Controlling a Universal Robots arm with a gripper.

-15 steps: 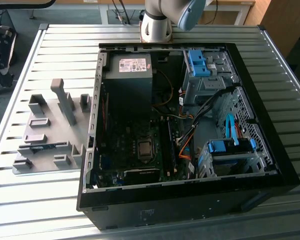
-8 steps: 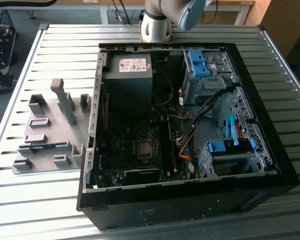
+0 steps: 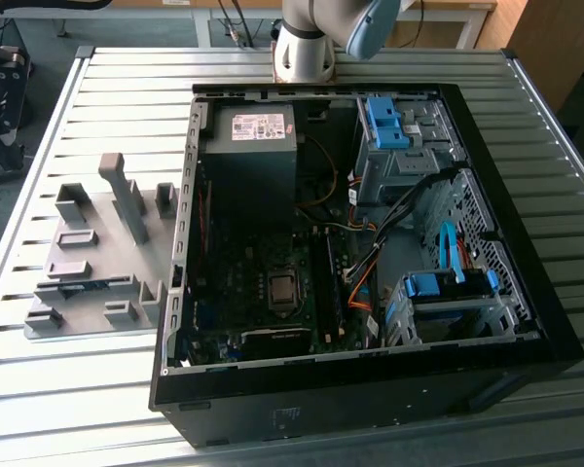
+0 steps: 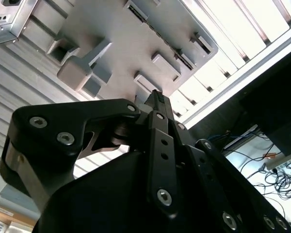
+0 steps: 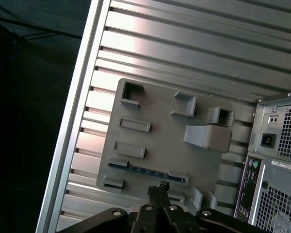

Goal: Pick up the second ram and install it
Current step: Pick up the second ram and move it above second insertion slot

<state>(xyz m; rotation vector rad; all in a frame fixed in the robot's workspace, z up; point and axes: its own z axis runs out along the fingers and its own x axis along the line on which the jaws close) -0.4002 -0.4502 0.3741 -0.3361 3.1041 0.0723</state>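
Observation:
The second ram [image 5: 148,171] is a thin blue-green stick standing on edge in a slot of the grey fixture plate [image 5: 160,126]. In the exterior view the ram [image 3: 90,285] is a faint bluish line on that plate [image 3: 97,302], on the exterior view's left of the computer case. My gripper [image 5: 158,188] hangs high above the plate, over its edge close to the ram, with its black fingertips pressed together and nothing between them. In the second wrist view the gripper [image 4: 157,98] points down at the same plate [image 4: 121,43].
The open black computer case [image 3: 370,384] lies on the slatted metal table [image 3: 127,78], showing the motherboard [image 3: 273,292], power supply [image 3: 248,146] and blue drive cages [image 3: 448,292]. Raised grey blocks [image 3: 127,195] stand on the fixture plate. The arm's base [image 3: 307,49] stands behind the case.

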